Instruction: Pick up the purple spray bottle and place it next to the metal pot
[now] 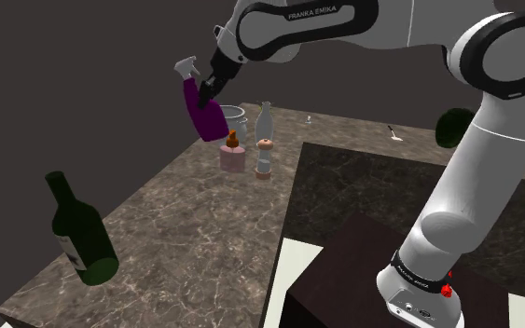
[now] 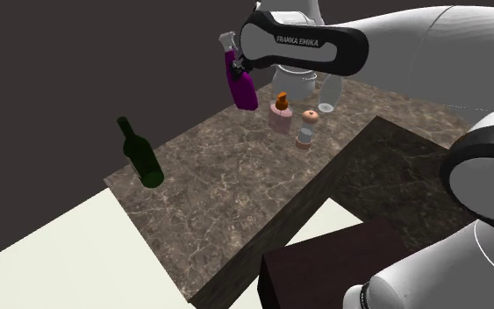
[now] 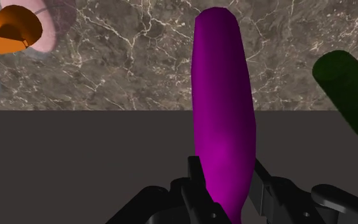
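Observation:
The purple spray bottle [image 1: 204, 114] with a white trigger head hangs tilted in the air above the marble counter [image 1: 186, 219]. My gripper [image 1: 215, 86] is shut on its upper body, near the neck. The second exterior view has the bottle [image 2: 241, 86] held under the gripper [image 2: 239, 68], short of the metal pot [image 2: 294, 82]. In the wrist view the purple body [image 3: 225, 102] is clasped between both fingers of the gripper [image 3: 228, 184]. The metal pot [image 1: 236, 118] stands at the counter's far end, just behind the bottle in the shoulder view.
A pink dispenser with an orange top [image 1: 231, 152], a small capped jar [image 1: 265, 159] and a clear glass bottle [image 1: 266, 120] stand close to the pot. A dark green wine bottle [image 1: 78, 228] stands near the counter's front corner. A dark raised block [image 1: 409, 186] borders the counter.

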{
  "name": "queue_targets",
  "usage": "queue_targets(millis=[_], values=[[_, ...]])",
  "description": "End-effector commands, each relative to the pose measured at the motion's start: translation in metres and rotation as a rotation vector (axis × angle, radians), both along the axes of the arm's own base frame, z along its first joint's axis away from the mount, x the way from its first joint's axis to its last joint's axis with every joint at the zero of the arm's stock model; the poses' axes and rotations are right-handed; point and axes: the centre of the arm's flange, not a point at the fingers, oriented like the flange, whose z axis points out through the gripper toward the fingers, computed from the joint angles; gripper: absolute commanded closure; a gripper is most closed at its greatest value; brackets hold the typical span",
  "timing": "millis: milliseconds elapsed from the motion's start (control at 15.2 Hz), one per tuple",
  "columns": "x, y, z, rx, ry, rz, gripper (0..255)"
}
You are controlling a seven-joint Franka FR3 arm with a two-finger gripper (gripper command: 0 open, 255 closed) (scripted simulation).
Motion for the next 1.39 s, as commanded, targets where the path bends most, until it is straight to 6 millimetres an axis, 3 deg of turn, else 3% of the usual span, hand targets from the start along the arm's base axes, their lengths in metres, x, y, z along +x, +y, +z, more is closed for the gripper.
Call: queue_targets(millis=[0,1320], values=[[0.014,-0.024,-0.003,0.0,-0.001,0.002,255],[0.145,-0.251,-0.036,0.0,-0.001,0.002,255]])
